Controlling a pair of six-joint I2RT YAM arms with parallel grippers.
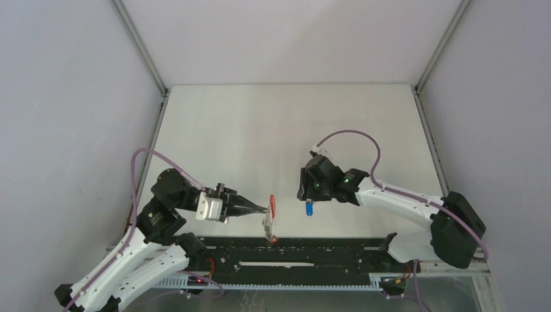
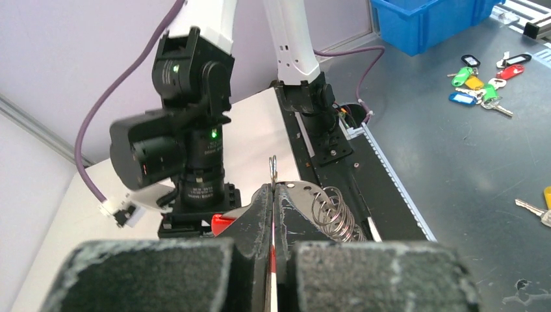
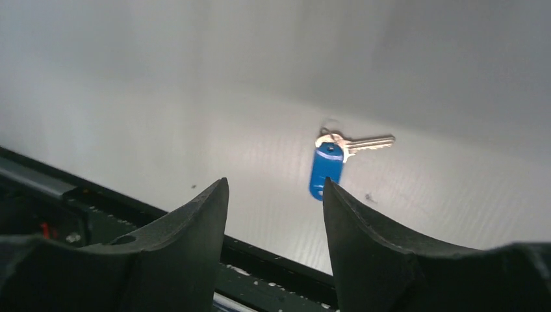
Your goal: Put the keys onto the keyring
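Note:
My left gripper [image 1: 265, 209] is shut on a thin silver ring of the keyring, held edge-on above the table's near edge. In the left wrist view the gripper [image 2: 273, 190] pinches one silver ring [image 2: 273, 169] that sticks up past the tips, and a cluster of rings [image 2: 334, 214] hangs to the right. A small red tag [image 1: 273, 240] shows below the rings; its key is too small to make out. The blue-tagged key [image 3: 327, 169] lies flat on the table. My right gripper [image 3: 274, 185] hovers open just before it, nothing between the fingers. From above, the blue tag [image 1: 310, 208] lies under the right gripper [image 1: 305, 193].
A black rail [image 1: 292, 250] runs along the table's near edge, right below the keyring. White walls enclose the table on three sides. Beyond the rail, the left wrist view shows a grey bench with a blue bin [image 2: 429, 23] and several spare coloured keys [image 2: 484, 81].

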